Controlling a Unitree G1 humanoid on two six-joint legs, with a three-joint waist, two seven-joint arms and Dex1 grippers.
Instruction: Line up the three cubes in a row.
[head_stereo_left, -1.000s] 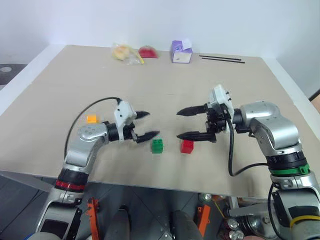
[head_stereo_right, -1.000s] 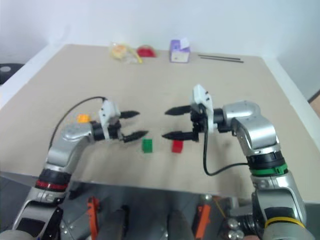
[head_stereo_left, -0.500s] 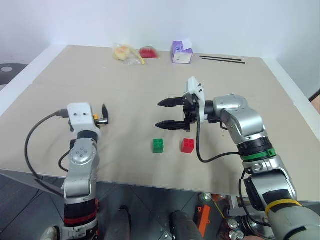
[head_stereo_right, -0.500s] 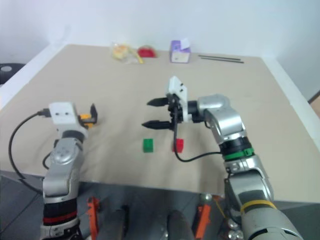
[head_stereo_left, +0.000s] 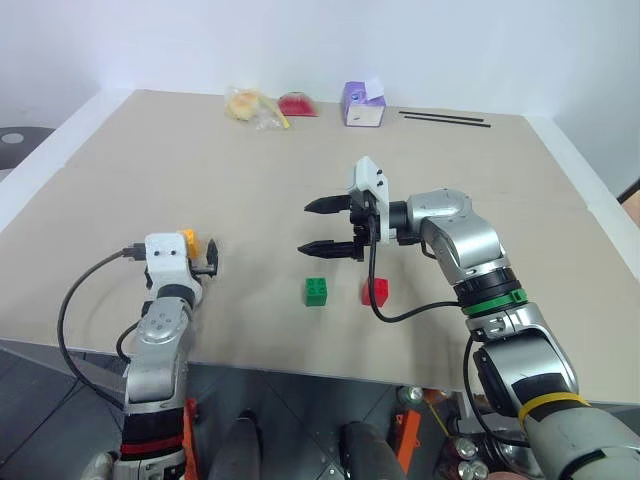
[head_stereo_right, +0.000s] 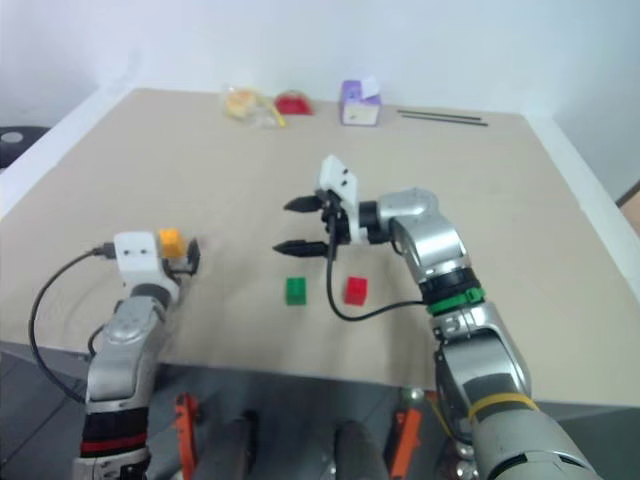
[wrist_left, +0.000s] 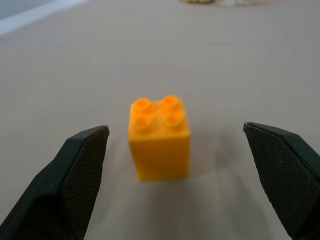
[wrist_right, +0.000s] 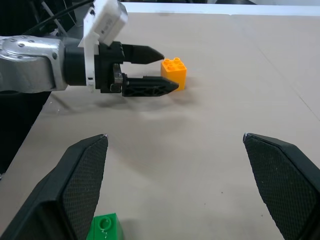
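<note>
The yellow-orange cube (wrist_left: 159, 137) stands upright near the table's left front. My left gripper (wrist_right: 170, 70) is low over the table and points forward at it. Its fingers (wrist_left: 82, 165) are open and the cube sits centred just ahead of the tips, untouched. The green cube (head_stereo_left: 316, 291) and the red cube (head_stereo_left: 376, 291) sit side by side near the front edge at the middle, a small gap between them. My right gripper (head_stereo_left: 305, 228) hovers open and empty above the table just behind the green cube, pointing left.
At the far edge lie two bagged items, yellow (head_stereo_left: 245, 105) and red (head_stereo_left: 296, 103), a purple-and-white box (head_stereo_left: 362, 103) and two thin black sticks (head_stereo_left: 445, 118). The right arm's black cable (head_stereo_left: 372, 285) hangs down just in front of the red cube.
My left arm swung left away from the green cube, sank, and turned to point forward at the yellow-orange cube. My right gripper slid left. The cubes stayed put.
</note>
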